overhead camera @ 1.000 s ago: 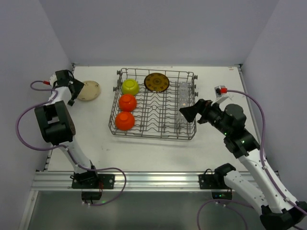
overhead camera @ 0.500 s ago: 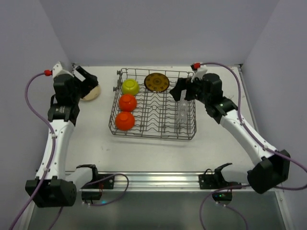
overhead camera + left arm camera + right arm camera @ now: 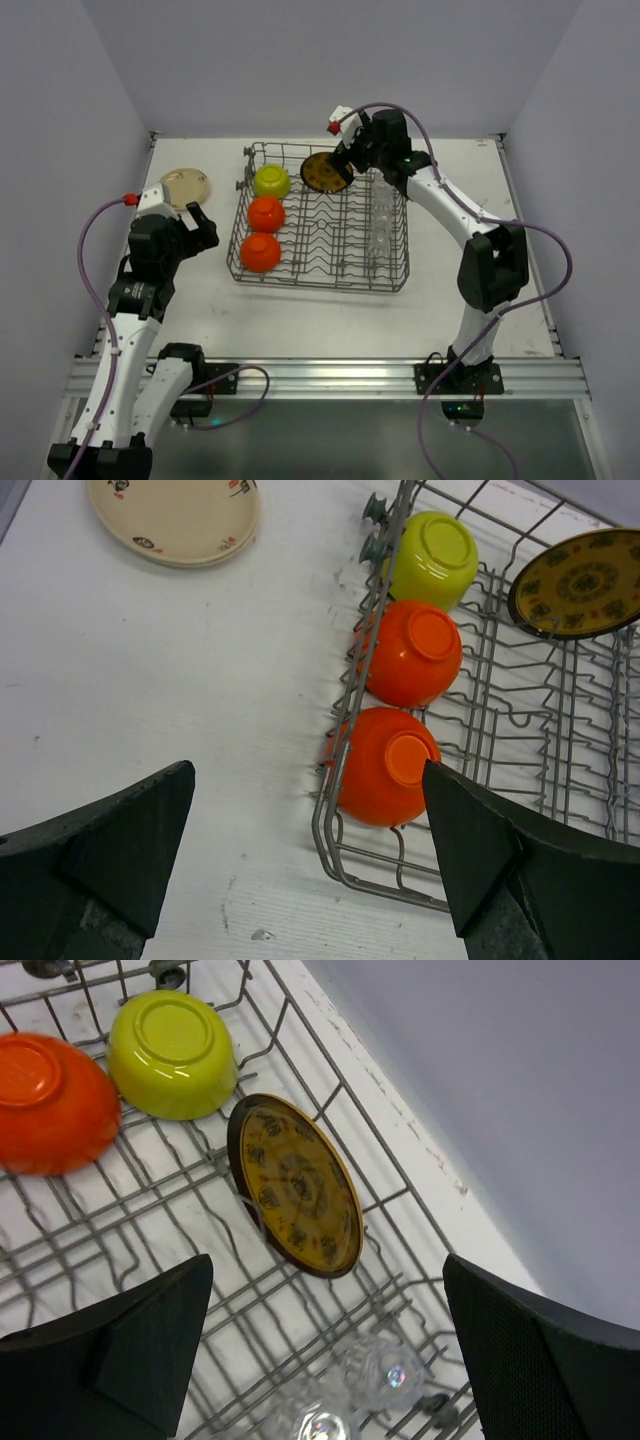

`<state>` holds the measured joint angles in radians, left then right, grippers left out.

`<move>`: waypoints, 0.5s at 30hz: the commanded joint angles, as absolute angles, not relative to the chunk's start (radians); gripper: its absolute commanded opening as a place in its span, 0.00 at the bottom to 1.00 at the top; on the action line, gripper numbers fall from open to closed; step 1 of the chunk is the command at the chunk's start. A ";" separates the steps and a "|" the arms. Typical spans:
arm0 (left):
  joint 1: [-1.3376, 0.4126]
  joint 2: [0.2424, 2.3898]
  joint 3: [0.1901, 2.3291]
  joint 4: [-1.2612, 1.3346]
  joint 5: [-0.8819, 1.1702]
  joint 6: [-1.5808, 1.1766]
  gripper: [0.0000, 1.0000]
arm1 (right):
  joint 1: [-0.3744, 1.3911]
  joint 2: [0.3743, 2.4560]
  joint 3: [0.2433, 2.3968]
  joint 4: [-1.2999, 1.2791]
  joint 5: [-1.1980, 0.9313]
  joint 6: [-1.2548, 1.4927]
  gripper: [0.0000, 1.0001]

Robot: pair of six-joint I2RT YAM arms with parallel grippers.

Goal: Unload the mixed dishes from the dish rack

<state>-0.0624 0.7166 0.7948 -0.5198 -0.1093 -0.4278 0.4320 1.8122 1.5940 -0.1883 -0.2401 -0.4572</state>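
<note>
The grey wire dish rack (image 3: 320,262) holds a yellow-green bowl (image 3: 271,181), two orange bowls (image 3: 266,213) (image 3: 260,252), a patterned plate (image 3: 322,175) standing at its far edge, and clear glasses (image 3: 383,215) along its right side. My right gripper (image 3: 342,165) hovers open above that plate (image 3: 297,1185), with glasses (image 3: 385,1372) just below it in the right wrist view. My left gripper (image 3: 203,232) is open over the table left of the rack, and the near orange bowl (image 3: 385,765) lies by its right finger in the left wrist view. Nothing is held.
A cream plate (image 3: 186,187) lies face up on the table at the far left, also in the left wrist view (image 3: 175,520). The back wall rises close behind the rack's far rim (image 3: 336,1085).
My left arm has drawn back from the cream plate toward the near left of the rack. My right arm has swung from the rack's right side to its far edge, over the patterned plate.
</note>
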 commanded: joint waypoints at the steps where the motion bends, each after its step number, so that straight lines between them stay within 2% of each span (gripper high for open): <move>1: -0.084 0.723 0.779 -0.477 -0.141 -0.376 1.00 | 0.439 1.903 1.727 -0.241 -0.325 -0.735 0.99; 8: -0.101 0.798 0.770 -0.465 -0.103 -0.367 1.00 | 0.439 2.057 1.839 -0.152 -0.206 -0.825 0.87; 15: -0.103 0.830 0.773 -0.465 -0.094 -0.364 1.00 | 0.437 2.129 1.910 -0.207 -0.287 -0.905 0.66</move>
<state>-0.0948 0.8368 0.7708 -0.5056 -0.1066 -0.3988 0.4366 2.1216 1.8420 -0.2249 -0.2432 -0.8371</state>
